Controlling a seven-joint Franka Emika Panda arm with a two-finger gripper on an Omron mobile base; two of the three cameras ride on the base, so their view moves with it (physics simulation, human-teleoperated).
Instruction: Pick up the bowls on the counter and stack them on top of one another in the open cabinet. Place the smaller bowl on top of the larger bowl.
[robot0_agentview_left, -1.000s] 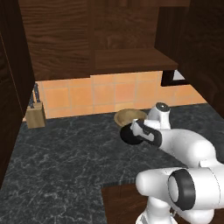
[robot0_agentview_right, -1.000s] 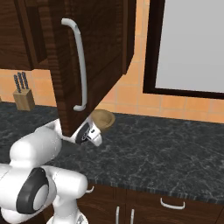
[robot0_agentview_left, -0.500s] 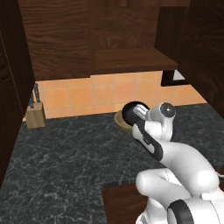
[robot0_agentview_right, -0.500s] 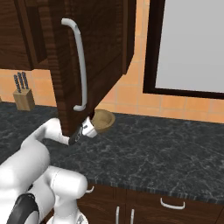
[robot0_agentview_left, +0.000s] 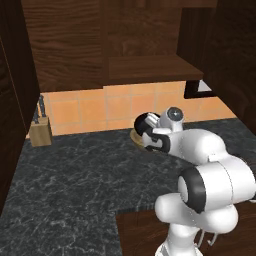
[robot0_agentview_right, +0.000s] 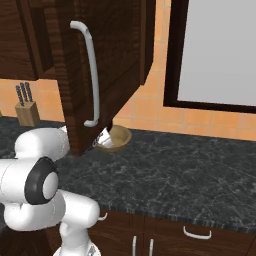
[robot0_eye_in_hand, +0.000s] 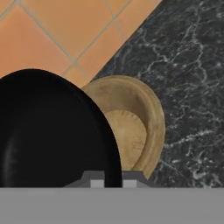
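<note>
My gripper (robot0_agentview_left: 151, 134) is shut on the rim of the small glossy black bowl (robot0_agentview_left: 143, 122), holding it tilted in the air by the tiled wall. In the hand view the black bowl (robot0_eye_in_hand: 48, 131) takes up the left, and its rim runs down between the fingertips (robot0_eye_in_hand: 97, 179). The tan wooden bowl (robot0_eye_in_hand: 141, 117) sits on the marbled counter (robot0_eye_in_hand: 192, 78) just below and beyond it. From the base views the wooden bowl (robot0_agentview_left: 135, 137) (robot0_agentview_right: 120, 137) is partly hidden by my hand. The open cabinet's shelf board (robot0_agentview_left: 150, 67) is above.
A tan knife block (robot0_agentview_left: 40, 131) (robot0_agentview_right: 27, 112) stands at the wall to the left. The open cabinet door (robot0_agentview_right: 110, 55), with its long handle (robot0_agentview_right: 91, 75), hangs in front of my hand in the right base view. A dark-framed window (robot0_agentview_right: 220, 50) is at the right.
The black bowl has risen in my gripper from near the counter to above the wooden bowl, moving back toward the wall. The wooden bowl has stayed put.
</note>
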